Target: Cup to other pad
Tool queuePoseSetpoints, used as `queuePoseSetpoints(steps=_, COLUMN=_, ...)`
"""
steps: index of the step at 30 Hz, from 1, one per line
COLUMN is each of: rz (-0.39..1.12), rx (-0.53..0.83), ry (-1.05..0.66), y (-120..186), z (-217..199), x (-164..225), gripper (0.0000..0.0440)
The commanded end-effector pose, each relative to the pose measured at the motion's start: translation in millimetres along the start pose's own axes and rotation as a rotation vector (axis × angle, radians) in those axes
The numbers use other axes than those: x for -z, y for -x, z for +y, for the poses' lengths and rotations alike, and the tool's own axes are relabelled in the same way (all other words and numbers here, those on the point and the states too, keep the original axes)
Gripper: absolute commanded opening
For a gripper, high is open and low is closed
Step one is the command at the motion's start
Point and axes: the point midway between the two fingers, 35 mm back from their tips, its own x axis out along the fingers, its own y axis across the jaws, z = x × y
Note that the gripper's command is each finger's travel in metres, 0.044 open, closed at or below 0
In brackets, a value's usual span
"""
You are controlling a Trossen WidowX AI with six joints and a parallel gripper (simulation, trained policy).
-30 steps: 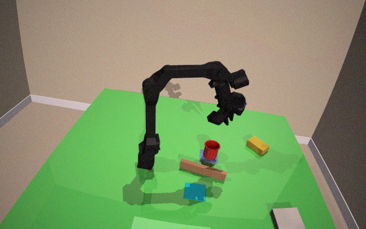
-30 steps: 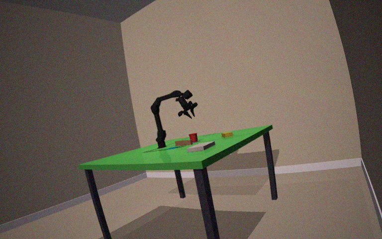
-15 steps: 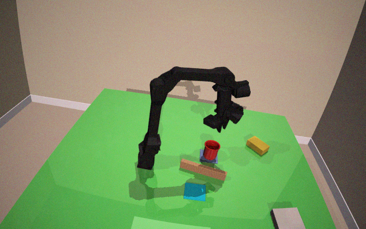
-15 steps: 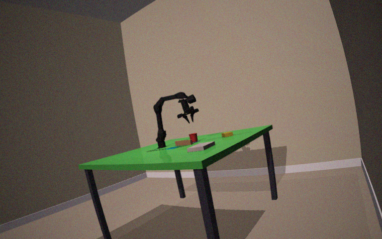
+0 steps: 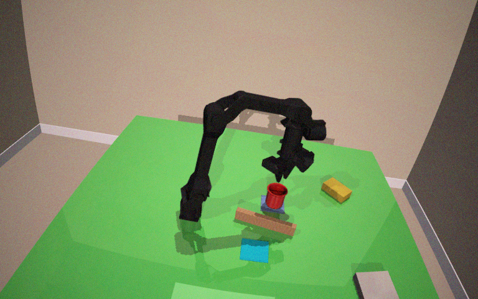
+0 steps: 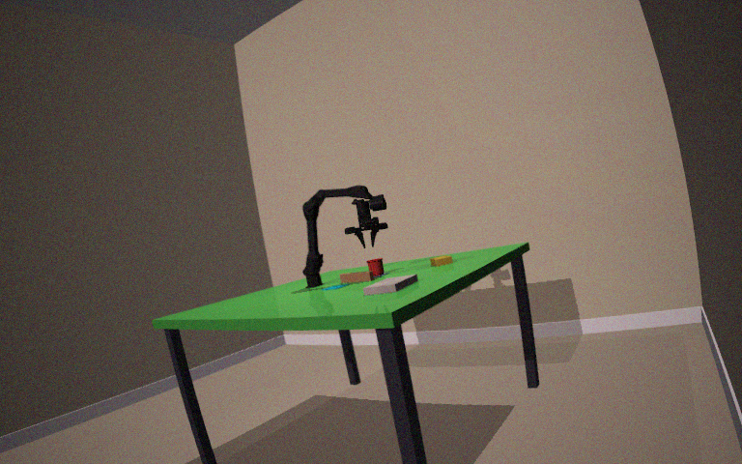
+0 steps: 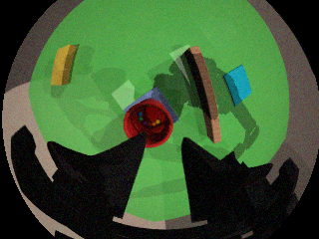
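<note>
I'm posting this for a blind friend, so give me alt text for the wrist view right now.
A red cup with small colored marbles inside stands on a blue-violet pad, just beyond the parted fingertips of the black tool, which holds nothing. To its right are a brown bar and a bright blue pad; a yellow block lies upper left.
</note>
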Motion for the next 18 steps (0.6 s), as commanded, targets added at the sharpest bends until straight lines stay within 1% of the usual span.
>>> queuePoseSetpoints(steps=1, rz=0.01, rx=0.039, ry=-0.005, y=-11.7, z=-1.2, x=1.7, gripper=0.0168)
queuePoseSetpoints(steps=18, rz=0.036, rx=0.141, ry=-0.005, y=-60.8, z=-4.4, x=8.9, gripper=0.0192)
